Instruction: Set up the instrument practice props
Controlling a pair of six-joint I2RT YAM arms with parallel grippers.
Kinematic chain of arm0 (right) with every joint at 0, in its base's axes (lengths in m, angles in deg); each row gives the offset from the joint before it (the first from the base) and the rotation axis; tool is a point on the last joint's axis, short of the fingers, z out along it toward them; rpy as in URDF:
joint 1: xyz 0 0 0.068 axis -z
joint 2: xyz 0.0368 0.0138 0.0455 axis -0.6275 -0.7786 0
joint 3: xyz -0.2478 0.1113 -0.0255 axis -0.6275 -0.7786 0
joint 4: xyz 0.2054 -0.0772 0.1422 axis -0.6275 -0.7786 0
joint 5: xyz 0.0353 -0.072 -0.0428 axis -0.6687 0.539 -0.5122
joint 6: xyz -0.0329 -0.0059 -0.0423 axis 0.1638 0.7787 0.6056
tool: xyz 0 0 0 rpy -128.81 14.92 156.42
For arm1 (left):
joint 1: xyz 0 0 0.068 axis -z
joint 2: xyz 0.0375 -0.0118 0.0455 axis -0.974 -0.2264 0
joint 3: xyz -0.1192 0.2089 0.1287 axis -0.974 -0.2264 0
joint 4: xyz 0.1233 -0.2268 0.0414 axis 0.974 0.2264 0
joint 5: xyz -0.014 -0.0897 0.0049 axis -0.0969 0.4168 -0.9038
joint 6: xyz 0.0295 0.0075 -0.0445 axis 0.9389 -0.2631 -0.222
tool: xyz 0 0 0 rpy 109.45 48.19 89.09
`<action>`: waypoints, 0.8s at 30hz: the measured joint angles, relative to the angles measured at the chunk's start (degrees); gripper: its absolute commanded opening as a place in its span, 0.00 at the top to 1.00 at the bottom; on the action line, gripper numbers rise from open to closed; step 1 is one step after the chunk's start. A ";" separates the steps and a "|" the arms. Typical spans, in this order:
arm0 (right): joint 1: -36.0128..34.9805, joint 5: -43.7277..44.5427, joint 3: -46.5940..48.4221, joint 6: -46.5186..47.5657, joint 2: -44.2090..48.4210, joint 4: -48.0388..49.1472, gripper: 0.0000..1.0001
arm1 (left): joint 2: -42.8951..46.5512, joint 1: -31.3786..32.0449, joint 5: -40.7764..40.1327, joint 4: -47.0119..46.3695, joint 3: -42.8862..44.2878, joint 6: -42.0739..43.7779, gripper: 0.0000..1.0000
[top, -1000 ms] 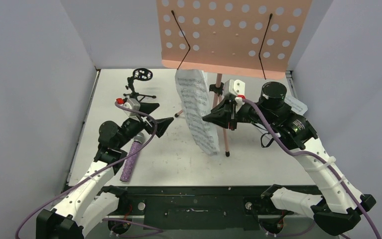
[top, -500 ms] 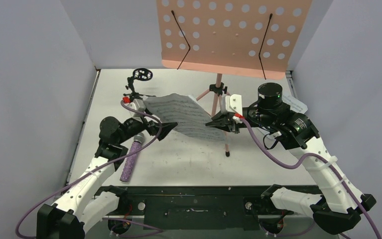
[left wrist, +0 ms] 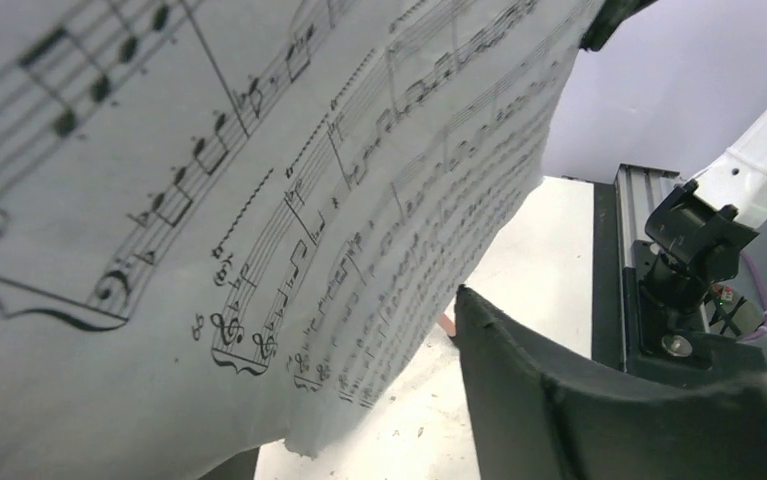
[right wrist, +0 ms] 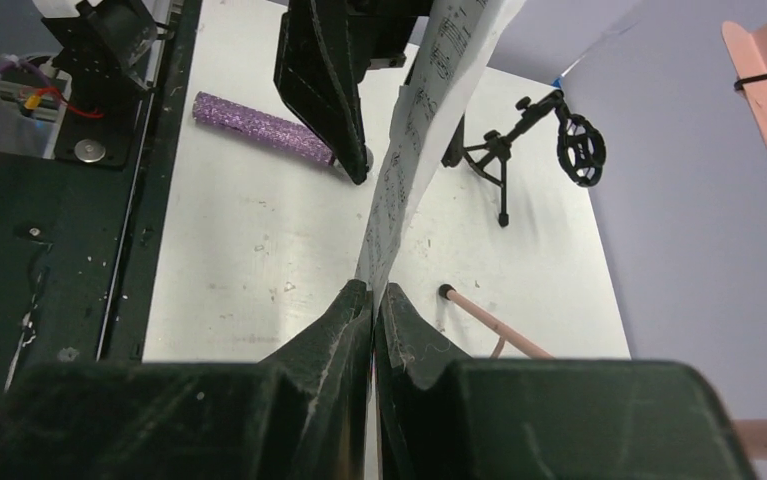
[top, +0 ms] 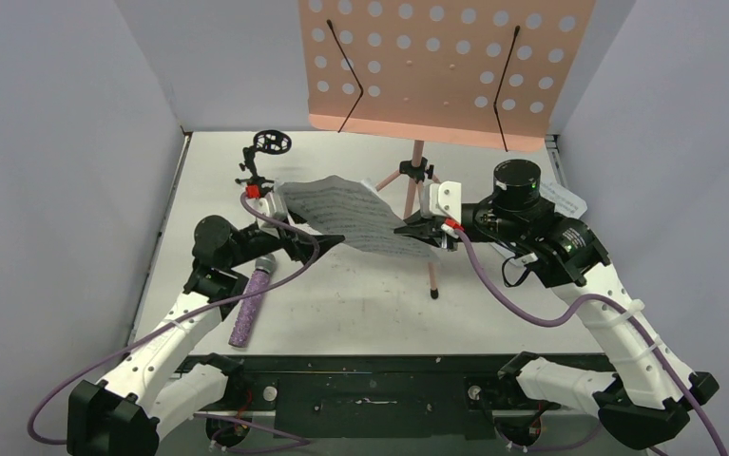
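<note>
The white sheet-music pages [top: 351, 214] hang roughly flat above the table between both arms. My right gripper [top: 417, 231] [right wrist: 372, 295] is shut on their right edge. My left gripper [top: 327, 235] stands open around their left edge. One of its fingers [left wrist: 559, 400] stays apart from the paper [left wrist: 209, 200], and the other is hidden behind it. The pink perforated music stand [top: 446, 66] rises at the back on its pole [top: 419, 176]. The purple glitter microphone [top: 251, 304] [right wrist: 259, 125] lies on the table at the left. The small black mic stand [top: 267, 157] [right wrist: 539, 135] stands at the back left with nothing in its ring.
A pink tripod leg [top: 431, 275] [right wrist: 489, 320] reaches down under the pages near my right gripper. Grey walls close in left, right and behind. A black rail [top: 370, 389] runs along the near edge. A printed white sheet [top: 565, 199] lies at the far right.
The pages swung from hanging upright in my right gripper to lying flat. My left gripper moved onto their left edge and its jaws have narrowed.
</note>
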 measured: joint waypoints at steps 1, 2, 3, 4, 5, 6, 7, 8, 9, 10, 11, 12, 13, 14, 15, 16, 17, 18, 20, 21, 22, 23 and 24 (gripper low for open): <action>0.00 0.76 -0.52 -0.17 0.35 0.68 0.95 | 0.00 0.00 0.26 0.04 0.04 0.04 0.52; 0.00 1.44 -1.18 -0.39 0.76 1.31 0.95 | 0.00 0.00 0.42 0.02 0.11 0.26 0.52; 0.00 1.97 -1.81 -0.61 1.22 1.99 0.95 | 0.00 0.00 0.50 0.07 0.24 0.46 0.52; 0.00 2.80 -2.86 -1.07 1.88 3.04 0.95 | 0.02 0.00 0.52 0.09 0.37 0.61 0.52; 0.00 3.43 -3.72 -1.55 2.45 3.89 0.95 | 0.11 0.00 0.50 0.09 0.48 0.66 0.52; 0.00 4.00 -4.70 -1.97 3.06 4.98 0.95 | 0.33 0.00 0.46 0.09 0.55 0.68 0.52; 0.00 4.48 -5.66 -2.27 3.63 5.99 0.95 | 0.57 0.00 0.46 0.09 0.57 0.66 0.52; 0.00 4.94 -6.51 -2.58 4.13 6.82 0.95 | 0.76 0.00 0.44 0.07 0.57 0.63 0.53; 0.00 5.29 -7.19 -2.99 4.48 7.48 0.95 | 0.94 0.00 0.46 0.00 0.59 0.57 0.53; 0.00 5.57 -7.85 -3.39 4.76 8.35 0.95 | 0.98 0.00 0.44 -0.02 0.70 0.42 0.54; 0.00 5.81 -8.52 -3.80 4.98 9.27 0.95 | 0.98 0.02 0.42 -0.07 0.90 0.15 0.55; 0.00 6.03 -9.09 -4.15 5.11 10.08 0.95 | 0.98 0.07 0.39 -0.07 1.05 -0.04 0.57; 0.00 6.32 -9.73 -4.66 5.25 10.95 0.95 | 0.98 0.17 0.37 -0.07 1.27 -0.39 0.60; 0.00 6.67 -10.45 -5.01 5.33 11.76 0.95 | 0.98 0.28 0.31 -0.09 1.62 -0.57 0.66; 0.00 7.04 -10.97 -5.33 5.38 12.35 0.95 | 0.98 0.37 0.31 -0.11 1.86 -0.70 0.71; 0.00 7.45 -11.37 -5.62 5.40 12.79 0.95 | 0.98 0.42 0.26 -0.17 2.08 -0.90 0.76; 0.00 7.96 -11.67 -5.97 5.40 13.20 0.95 | 0.98 0.52 0.24 -0.17 2.23 -1.07 0.83; 0.00 8.39 -11.93 -6.32 5.44 13.57 0.95 | 0.98 0.57 0.22 -0.20 2.34 -1.14 0.88; 0.00 9.20 -12.24 -6.97 5.55 14.27 0.95 | 1.03 0.59 0.17 -0.17 2.43 -1.40 0.96; 0.00 9.64 -12.48 -7.69 5.68 15.02 0.95 | 1.09 0.59 0.15 -0.13 2.43 -1.53 1.00; 0.00 9.94 -12.66 -8.00 5.84 15.43 0.95 | 1.16 0.59 0.07 -0.09 2.43 -1.68 1.00; 0.00 10.34 -12.92 -8.46 6.08 16.02 0.95 | 1.25 0.59 0.00 -0.09 2.43 -1.81 1.00; 0.00 10.58 -13.09 -8.79 6.23 16.44 0.94 | 1.40 0.59 -0.11 -0.09 2.43 -1.95 1.00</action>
